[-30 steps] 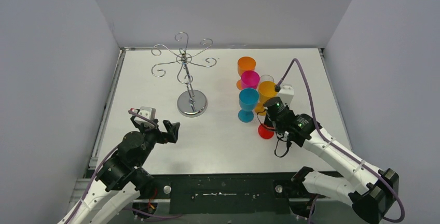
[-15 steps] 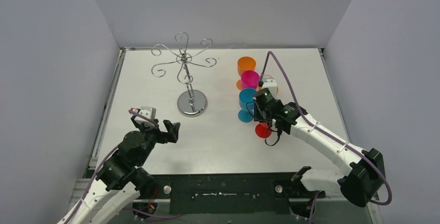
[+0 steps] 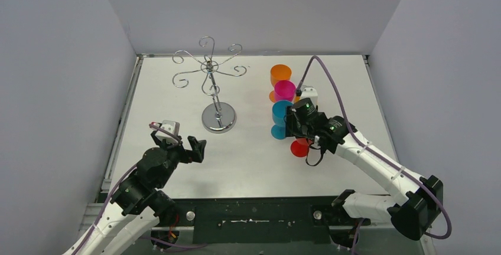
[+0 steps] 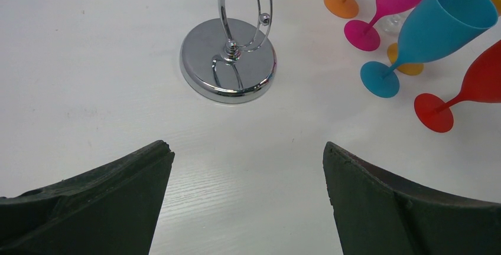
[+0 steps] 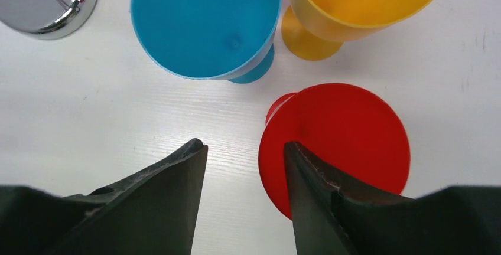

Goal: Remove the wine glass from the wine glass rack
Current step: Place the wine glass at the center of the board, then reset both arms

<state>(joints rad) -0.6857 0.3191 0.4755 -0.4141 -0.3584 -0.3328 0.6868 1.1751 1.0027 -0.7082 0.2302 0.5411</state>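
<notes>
Right wrist view: my right hand (image 5: 245, 149) half spread over red wine glass (image 5: 340, 131), pinching nothing; glass stands on tabletop (image 5: 88, 107) beside blue glass (image 5: 207, 25), well apart from bare rack (image 3: 218, 117), so removal looks done; left hand (image 4: 248, 151) spread wide, idle.

Finds the right claw (image 3: 294, 130) low among plastic glasses on the white bench (image 3: 248, 160): blue glass (image 3: 282, 113) just at its left, red glass (image 3: 300, 148) partly hidden beneath it on the near side, pink glass (image 3: 284, 90) and orange glass (image 3: 280, 74) beyond it. Puts the wine glass rack (image 3: 210, 81) well to the left of that claw and just ahead of the left claw (image 3: 177, 143), whose fingers spread wide above the bench.
</notes>
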